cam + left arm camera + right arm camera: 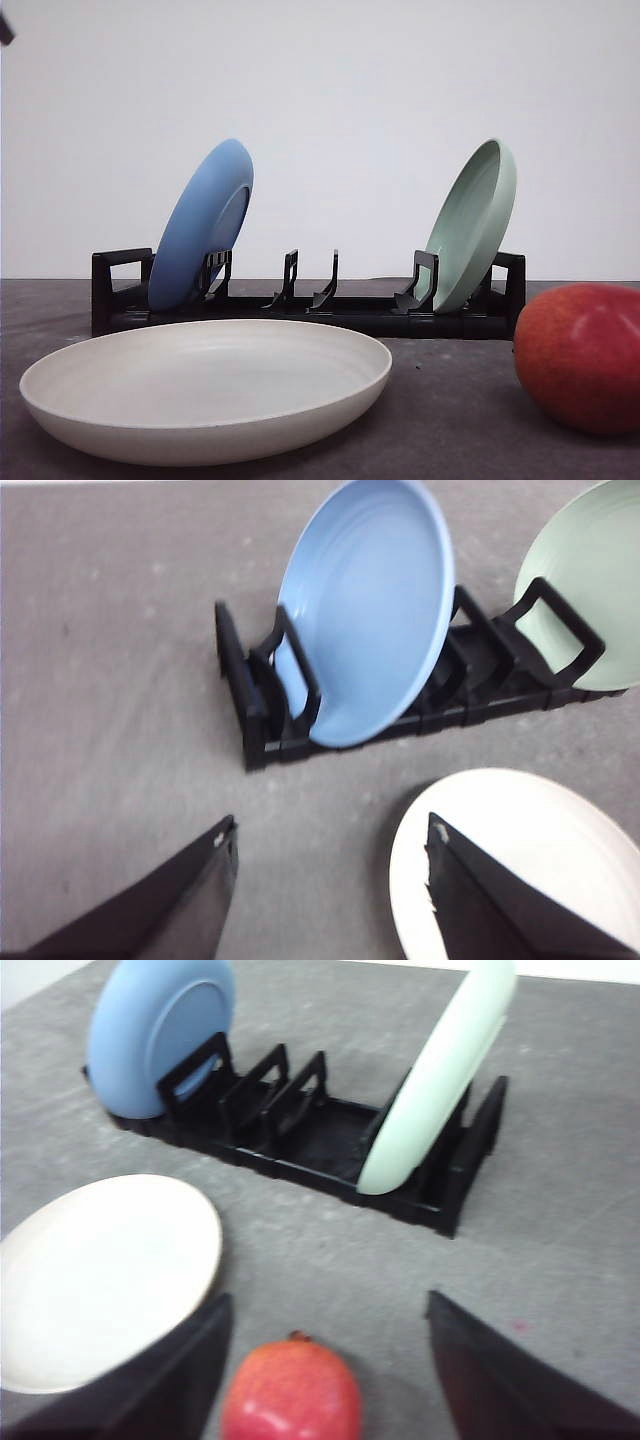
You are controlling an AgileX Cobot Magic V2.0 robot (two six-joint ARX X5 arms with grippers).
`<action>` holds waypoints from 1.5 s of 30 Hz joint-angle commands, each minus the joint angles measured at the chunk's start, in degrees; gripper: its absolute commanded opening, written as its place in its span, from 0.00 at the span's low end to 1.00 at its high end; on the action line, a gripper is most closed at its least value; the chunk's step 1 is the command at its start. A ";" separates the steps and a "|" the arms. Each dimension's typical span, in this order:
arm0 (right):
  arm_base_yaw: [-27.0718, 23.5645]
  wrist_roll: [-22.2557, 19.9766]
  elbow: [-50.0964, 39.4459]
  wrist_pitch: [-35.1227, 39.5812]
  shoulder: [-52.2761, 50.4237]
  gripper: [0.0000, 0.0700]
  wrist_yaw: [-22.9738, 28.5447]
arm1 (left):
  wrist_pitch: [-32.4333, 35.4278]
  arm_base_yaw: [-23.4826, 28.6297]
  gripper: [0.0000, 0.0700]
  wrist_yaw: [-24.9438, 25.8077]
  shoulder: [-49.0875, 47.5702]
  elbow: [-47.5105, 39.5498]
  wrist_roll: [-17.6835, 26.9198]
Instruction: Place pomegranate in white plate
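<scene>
The pomegranate (583,356), glossy red with an orange blush, rests on the dark table at the front right. The white plate (205,385) lies flat at the front left, empty. In the right wrist view the pomegranate (291,1390) lies between the spread fingers of my right gripper (325,1375), which is open and hangs above it; the white plate (100,1270) lies beside it. My left gripper (328,875) is open over bare table, one finger over the rim of the white plate (520,830).
A black dish rack (300,300) stands behind the plate, holding a blue plate (200,225) at its left end and a pale green plate (470,225) at its right end, both on edge. Grey tabletop surrounds the rack.
</scene>
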 commanded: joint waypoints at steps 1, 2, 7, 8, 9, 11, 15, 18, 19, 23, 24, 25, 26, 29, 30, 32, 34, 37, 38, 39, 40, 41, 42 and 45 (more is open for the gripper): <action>0.25 2.01 0.86 -0.17 0.37 0.62 -1.15 | 0.74 0.21 0.50 -0.19 -1.35 -1.11 -1.82; 0.26 2.80 0.87 -0.61 0.71 0.62 -1.75 | 0.47 0.36 0.50 -0.48 -2.38 -2.01 -1.99; 0.33 6.16 0.97 -5.52 4.58 0.62 -4.87 | -0.28 0.44 0.50 -1.97 -5.80 -4.32 -2.18; 0.37 6.49 1.03 -6.68 5.71 0.62 -4.87 | -0.38 0.44 0.50 -1.97 -6.14 -4.37 -2.17; 0.53 6.53 1.11 -7.71 7.09 0.62 -4.86 | -0.35 0.44 0.50 -1.95 -6.31 -4.37 -2.17; 1.08 6.63 1.27 -9.33 10.09 0.66 -4.69 | -0.34 0.44 0.51 -1.97 -6.62 -4.37 -2.14; 2.80 7.25 1.30 -9.63 16.24 0.80 -3.84 | -0.32 0.44 0.50 -1.95 -6.64 -4.34 -2.12; 4.47 7.29 1.31 -9.02 20.88 0.81 -2.58 | -0.32 0.44 0.50 -1.95 -6.62 -4.37 -2.10; 5.13 7.26 1.31 -8.74 22.35 0.81 -1.68 | -0.32 0.44 0.50 -1.95 -6.62 -4.37 -2.07; 8.20 7.61 1.31 -6.58 27.79 0.86 2.16 | -0.38 0.44 0.50 -1.97 -6.62 -4.34 -1.40; 8.91 7.68 1.31 -5.67 28.87 0.87 2.63 | -0.38 0.44 0.50 -1.97 -6.62 -4.36 -1.27; 9.65 7.83 1.31 -4.70 29.93 0.88 3.30 | -0.38 0.44 0.50 -1.97 -6.62 -4.37 -1.20; 10.45 8.09 1.31 -3.66 30.99 0.88 4.21 | -0.38 0.44 0.50 -1.97 -6.62 -4.37 -1.20; 12.77 8.68 1.31 -0.71 34.10 0.89 6.82 | -0.38 0.44 0.50 -1.99 -6.62 -4.36 -1.14; 13.36 8.75 1.31 0.07 35.08 0.89 7.56 | -0.38 0.44 0.50 -1.99 -6.62 -4.37 -1.08; 14.47 8.79 1.31 1.56 37.26 0.90 8.73 | -0.38 0.44 0.50 -1.99 -6.62 -4.35 -1.05; 15.30 8.96 1.31 2.82 39.37 0.90 9.36 | -0.39 0.44 0.50 -1.99 -6.62 -4.37 -1.05; 16.13 9.46 1.31 4.66 42.45 0.90 9.36 | -0.42 0.44 0.50 -1.99 -6.62 -4.37 -1.05; 16.33 9.70 1.31 5.19 43.40 0.90 9.36 | -0.45 0.44 0.50 -1.99 -6.62 -4.37 -1.05; 16.44 9.92 1.31 5.47 44.11 0.87 9.33 | -0.46 0.44 0.50 -1.99 -6.62 -4.37 -1.04; 16.57 10.31 1.31 5.59 44.73 0.83 9.32 | -0.48 0.44 0.50 -1.99 -6.62 -4.37 -1.03; 16.73 10.93 1.31 5.56 45.28 0.78 9.33 | -0.51 0.44 0.50 -1.99 -6.62 -4.37 -1.03; 16.84 11.22 1.31 5.42 45.53 0.75 9.30 | -0.54 0.44 0.50 -1.99 -6.62 -4.37 -1.03; 17.04 11.50 1.50 5.27 45.58 0.73 9.29 | -0.75 0.44 0.50 -1.99 -6.62 -4.37 -1.03</action>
